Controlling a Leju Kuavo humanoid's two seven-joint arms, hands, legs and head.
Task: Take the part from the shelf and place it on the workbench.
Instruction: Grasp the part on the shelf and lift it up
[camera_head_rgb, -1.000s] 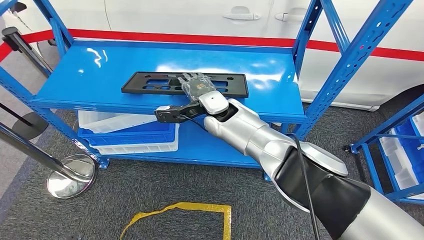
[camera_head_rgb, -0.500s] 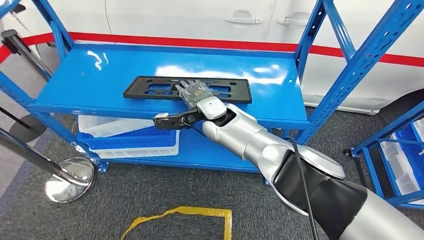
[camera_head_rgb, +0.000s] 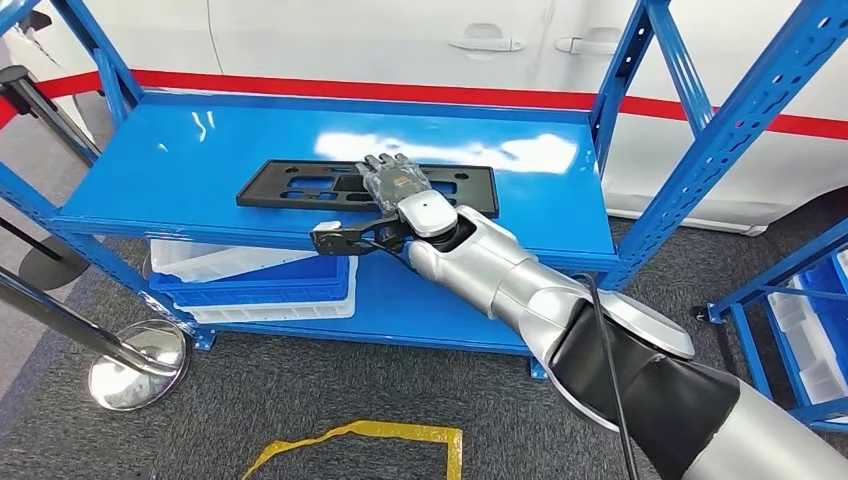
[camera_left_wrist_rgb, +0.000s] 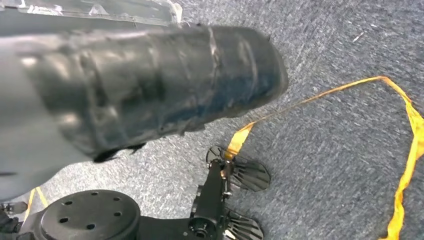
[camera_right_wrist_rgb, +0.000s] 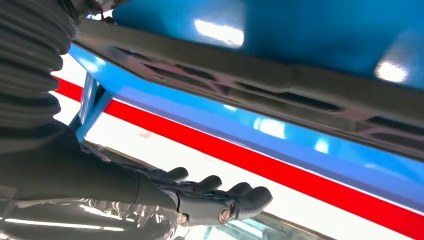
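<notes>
- The part, a flat black plate, is lying on the blue shelf, near its front edge.
- The right hand is reaching over the part with its fingers stretched out flat and apart, gripping nothing.
- The left hand is hanging over the floor; whether it is open or closed, I cannot tell.
- Judging from this, grasping, lifting and carrying to the tabletop are all waiting to be done.

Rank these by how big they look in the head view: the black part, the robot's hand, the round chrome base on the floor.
1. black part
2. chrome base
3. right hand, though it looks close in size to the base.
</notes>
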